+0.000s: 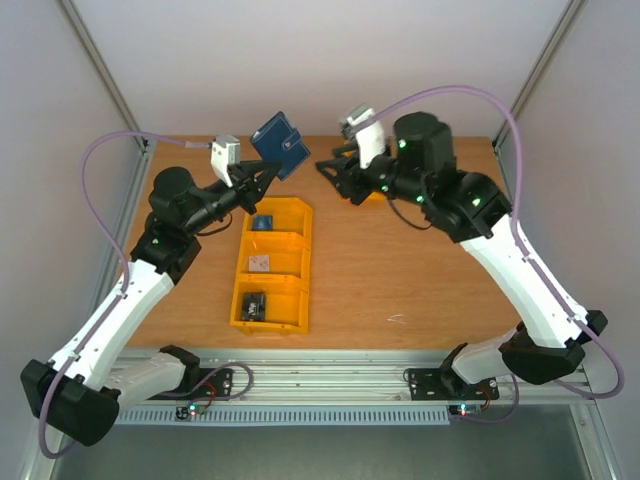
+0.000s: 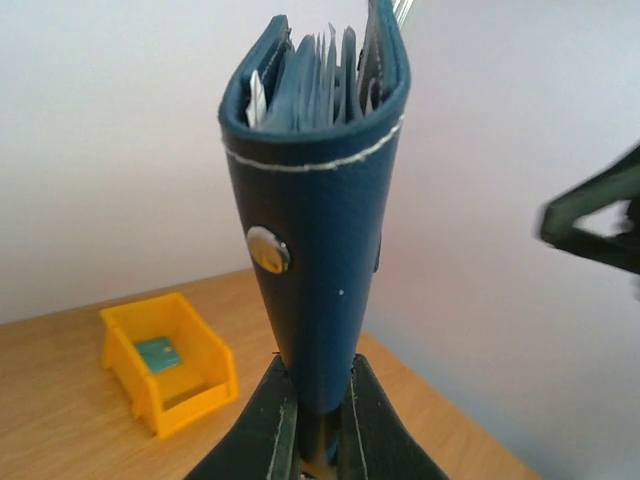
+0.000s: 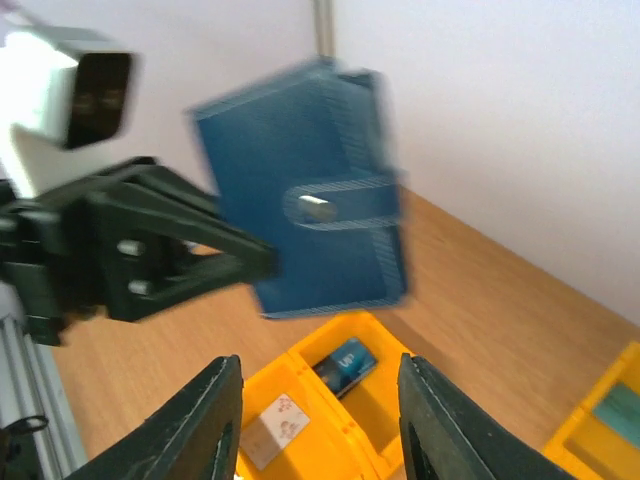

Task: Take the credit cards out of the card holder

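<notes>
Aloft over the far part of the wood-grain table (image 1: 400,270), the card holder (image 1: 281,143) is a dark navy bifold of grained, leather-like material with pale stitching along its edge and a strap closed by a round metal snap (image 3: 318,207). Seen end-on from the left wrist, its curved spine faces the lens. Layered grey-blue pockets fan at the top, with thin pale edges (image 2: 256,100) between them that may be the credit cards. The left gripper (image 1: 268,172) is clamped on the wallet's lower edge, one black finger on each face, with the arm reaching up and forward. The right gripper (image 1: 325,168) points at the wallet from the right without touching it. Its jaws stand apart with nothing between them, and the arm is arched high. Below lies a glossy yellow plastic tray (image 1: 300,250) of three compartments, which hold a blue card (image 1: 264,223), a pale card (image 1: 260,263) and a dark item (image 1: 253,305). A small yellow bin (image 2: 170,365) holds a teal item (image 2: 160,353).
</notes>
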### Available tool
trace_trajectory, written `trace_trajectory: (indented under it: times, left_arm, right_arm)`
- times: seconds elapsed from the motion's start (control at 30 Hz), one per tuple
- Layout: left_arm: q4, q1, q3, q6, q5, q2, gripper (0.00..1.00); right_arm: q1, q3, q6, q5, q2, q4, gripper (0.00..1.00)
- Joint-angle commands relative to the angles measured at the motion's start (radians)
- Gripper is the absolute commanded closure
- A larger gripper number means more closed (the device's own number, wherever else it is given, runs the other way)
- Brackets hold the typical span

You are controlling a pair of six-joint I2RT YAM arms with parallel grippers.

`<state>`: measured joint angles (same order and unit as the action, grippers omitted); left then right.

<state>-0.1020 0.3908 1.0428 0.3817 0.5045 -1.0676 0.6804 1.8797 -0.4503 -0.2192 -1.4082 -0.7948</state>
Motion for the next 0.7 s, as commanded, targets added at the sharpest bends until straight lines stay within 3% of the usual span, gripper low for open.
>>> trace_trajectory:
  times: [0.0, 0.23, 0.37, 0.67]
  left_arm:
    - [0.03, 0.053, -0.009, -0.126, -0.118, 0.03, 1.0]
    - [0.006, 0.08, -0.012, -0.079, -0.103, 0.026, 1.0]
    - [-0.004, 0.08, -0.015, -0.078, -0.086, 0.027, 1.0]
    - [-0.02, 0.086, -0.018, -0.07, -0.043, 0.023, 1.0]
  right_arm:
    - [0.175, 0.008, -0.149, 0.286, -0.043, 0.063, 0.56]
    - [0.208, 0.113, -0.12, 0.333, -0.189, 0.07, 0.52]
    - [0.207, 0.117, -0.126, 0.424, -0.215, 0.083, 0.62]
    - [0.208, 0.123, -0.136, 0.535, -0.264, 0.108, 0.69]
